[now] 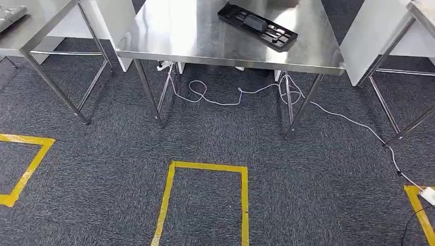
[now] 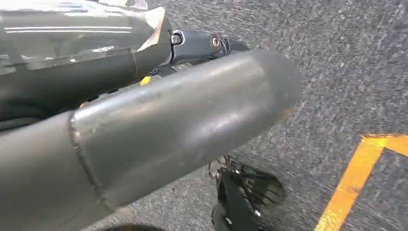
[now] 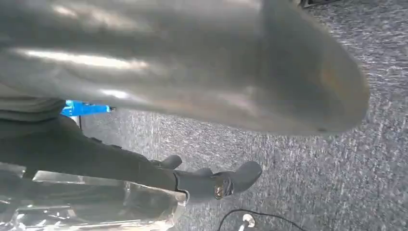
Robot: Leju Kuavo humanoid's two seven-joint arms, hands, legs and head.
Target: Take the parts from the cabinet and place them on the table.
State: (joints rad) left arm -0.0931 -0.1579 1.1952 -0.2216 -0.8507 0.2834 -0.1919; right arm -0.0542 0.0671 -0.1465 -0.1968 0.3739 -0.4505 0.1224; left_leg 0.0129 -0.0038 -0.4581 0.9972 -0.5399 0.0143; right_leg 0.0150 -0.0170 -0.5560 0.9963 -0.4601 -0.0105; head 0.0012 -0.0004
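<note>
1. A stainless-steel table (image 1: 205, 41) stands ahead in the head view. Its brushed top is mirror-bright and it rests on slim round legs.
2. A flat black plastic tray (image 1: 258, 26) lies tilted near the table's far right side. Small dark parts sit in its moulded recesses, too small to make out.
3. Two more steel tables flank it, the left table (image 1: 31, 25) and the right table (image 1: 418, 15).
4. The floor is dark grey speckled carpet (image 1: 102, 169), marked with squares of yellow tape (image 1: 169, 195).
5. A thin white cable (image 1: 231, 100) loops under the middle table and trails off to a white plug block (image 1: 428, 195) at the right edge.
6. In the left wrist view, the left hand (image 2: 168, 120) is open and empty, wrapped in glossy, creased clear plastic. Nothing sits between the thick matt-grey thumb and the darker fingers (image 2: 202, 43).
7. In the right wrist view, the right hand (image 3: 192, 62) is open and empty, wrapped in crinkled clear film. The dark fingers (image 3: 226, 180) are open over the carpet opposite the broad grey thumb.
8. A bright blue patch (image 3: 84, 108) shows beside the right hand's palm, too blurred for any writing to be read.
9. Both empty hands hang above the carpet, well apart from the table.
</note>
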